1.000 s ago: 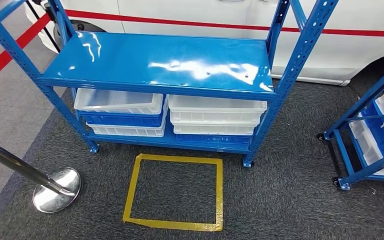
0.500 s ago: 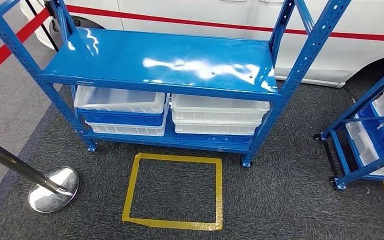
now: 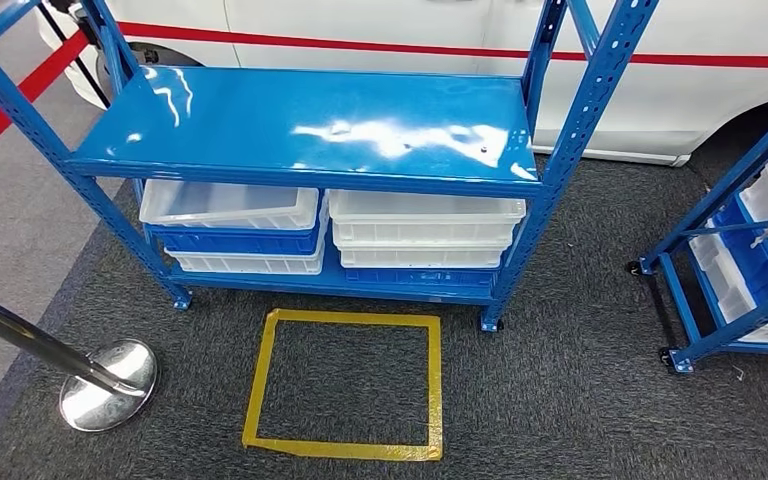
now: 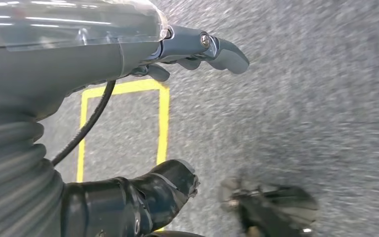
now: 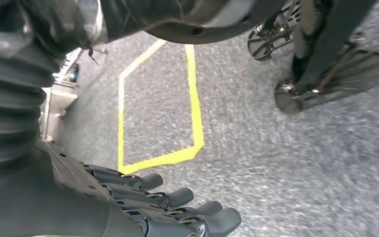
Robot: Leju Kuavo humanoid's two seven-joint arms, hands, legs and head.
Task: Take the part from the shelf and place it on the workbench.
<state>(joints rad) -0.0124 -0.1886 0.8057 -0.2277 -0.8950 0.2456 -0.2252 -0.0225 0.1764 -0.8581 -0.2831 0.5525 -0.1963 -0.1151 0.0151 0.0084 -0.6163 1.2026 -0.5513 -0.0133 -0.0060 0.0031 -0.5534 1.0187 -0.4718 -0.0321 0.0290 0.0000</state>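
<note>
Both hands hang empty over the carpet — left hand (image 4: 197, 49) and right hand (image 5: 168, 207) with fingers loosely apart — and no part shows on the blue shelf (image 3: 310, 125), so reaching blindly risks grabbing a tray (image 3: 425, 215) below it instead.

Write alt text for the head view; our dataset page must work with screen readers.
A glossy blue metal shelf unit stands on dark grey carpet, its top board bare and its lower level holding stacked white and blue plastic bins. A yellow tape rectangle marks the floor before it; a chrome stanchion base stands left, a second blue rack right, a white car behind.
</note>
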